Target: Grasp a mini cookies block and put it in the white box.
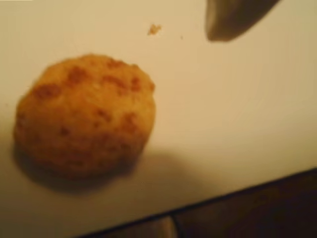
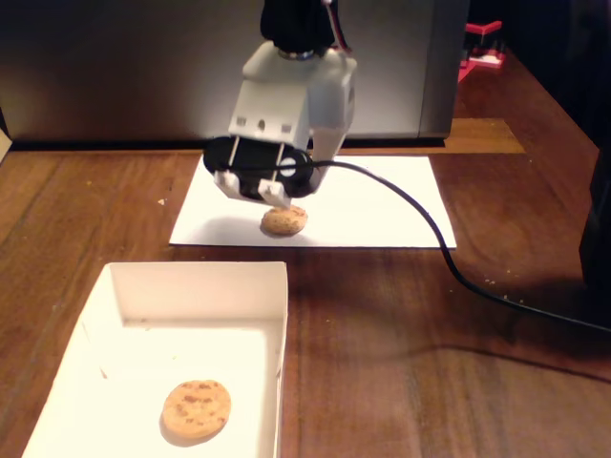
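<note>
Approach step: the fingers (image 2: 280,196) hover just above the cookie (image 2: 284,220) on the paper sheet (image 2: 382,205), spread part open. Next: lower and straddle it, then carry toward the white box (image 2: 129,305).

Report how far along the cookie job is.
Done: one cookie already lies in the white box. In hand: the gripper hovers over a second cookie on the paper sheet, not visibly gripping it. Left: grasp it, carry it over, drop it in.
</note>
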`<state>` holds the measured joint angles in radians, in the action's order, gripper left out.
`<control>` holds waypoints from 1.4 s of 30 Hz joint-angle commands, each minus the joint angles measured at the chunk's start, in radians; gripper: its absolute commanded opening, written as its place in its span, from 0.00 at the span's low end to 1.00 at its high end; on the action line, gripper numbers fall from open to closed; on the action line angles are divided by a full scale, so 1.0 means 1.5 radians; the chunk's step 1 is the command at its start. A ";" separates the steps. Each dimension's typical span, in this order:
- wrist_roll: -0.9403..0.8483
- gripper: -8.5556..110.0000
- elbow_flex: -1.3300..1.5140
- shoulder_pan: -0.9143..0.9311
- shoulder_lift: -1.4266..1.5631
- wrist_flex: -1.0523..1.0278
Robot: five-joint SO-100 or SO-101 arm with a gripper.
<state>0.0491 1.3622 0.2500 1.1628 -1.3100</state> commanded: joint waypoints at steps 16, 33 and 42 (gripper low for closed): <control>0.021 0.39 -0.079 0.034 -0.046 0.042; 0.021 0.38 -0.081 0.022 -0.066 0.055; 0.027 0.38 -0.084 0.027 -0.083 0.058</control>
<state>0.0767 1.3392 0.2961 0.9956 -1.2287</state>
